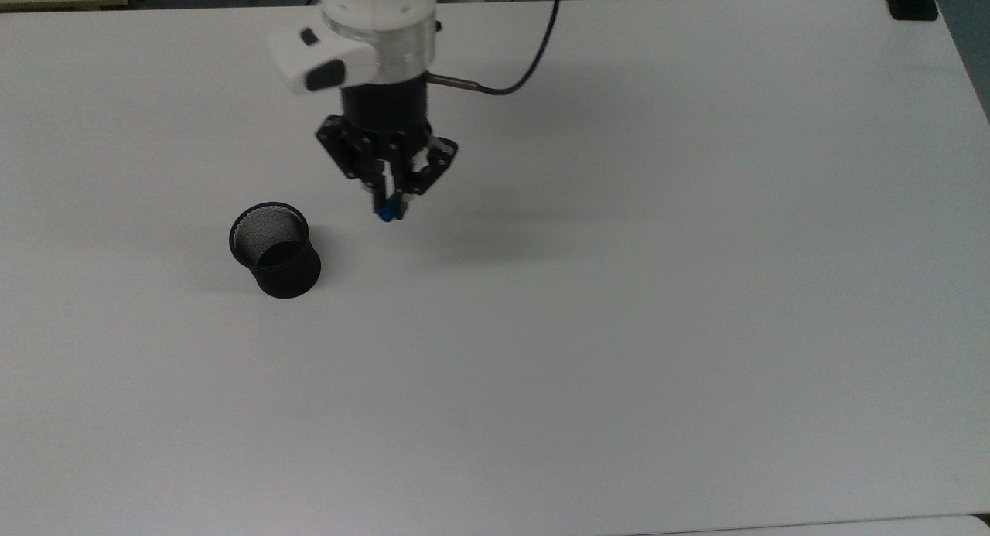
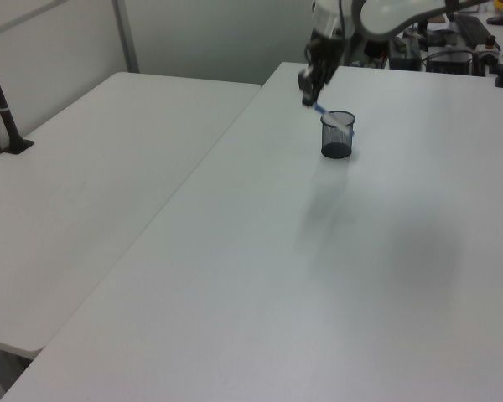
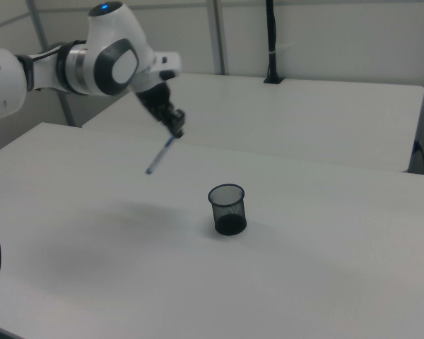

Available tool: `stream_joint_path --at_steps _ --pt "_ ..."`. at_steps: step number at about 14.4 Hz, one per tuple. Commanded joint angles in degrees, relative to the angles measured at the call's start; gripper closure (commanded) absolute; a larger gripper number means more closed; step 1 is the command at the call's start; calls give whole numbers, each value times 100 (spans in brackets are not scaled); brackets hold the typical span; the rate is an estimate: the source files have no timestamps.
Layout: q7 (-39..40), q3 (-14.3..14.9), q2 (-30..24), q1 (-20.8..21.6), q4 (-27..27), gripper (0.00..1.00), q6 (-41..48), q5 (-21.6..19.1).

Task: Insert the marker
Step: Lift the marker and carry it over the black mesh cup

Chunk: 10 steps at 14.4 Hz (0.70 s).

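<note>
My gripper (image 1: 389, 202) is shut on the marker (image 1: 385, 213), whose blue end pokes out below the fingers. It hovers above the table, up and to the right of the black mesh cup (image 1: 274, 250) in the top view. In the right view the marker (image 3: 160, 155) hangs tilted from the gripper (image 3: 175, 128), well above the table and left of the cup (image 3: 227, 210). In the left view the marker (image 2: 329, 115) slants down from the gripper (image 2: 308, 85) across the cup's (image 2: 337, 142) rim line.
The white table (image 1: 619, 327) stretches wide around the cup. A dark cable (image 1: 534, 60) loops off the wrist. A black clamp (image 1: 913, 2) sits at the far right corner. A second table (image 2: 84, 184) with a black pole (image 2: 2, 105) stands alongside.
</note>
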<state>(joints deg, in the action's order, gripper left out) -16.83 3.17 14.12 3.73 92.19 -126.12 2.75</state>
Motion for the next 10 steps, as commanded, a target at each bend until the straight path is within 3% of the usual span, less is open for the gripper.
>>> stream_joint_path --at_steps 1,7,10 --pt "145 315 -129 -309 212 90 -1620 -73" --pt "206 878 -120 -425 966 90 -4057 -20" --pt "776 1019 -120 -417 1450 90 -4675 -3"
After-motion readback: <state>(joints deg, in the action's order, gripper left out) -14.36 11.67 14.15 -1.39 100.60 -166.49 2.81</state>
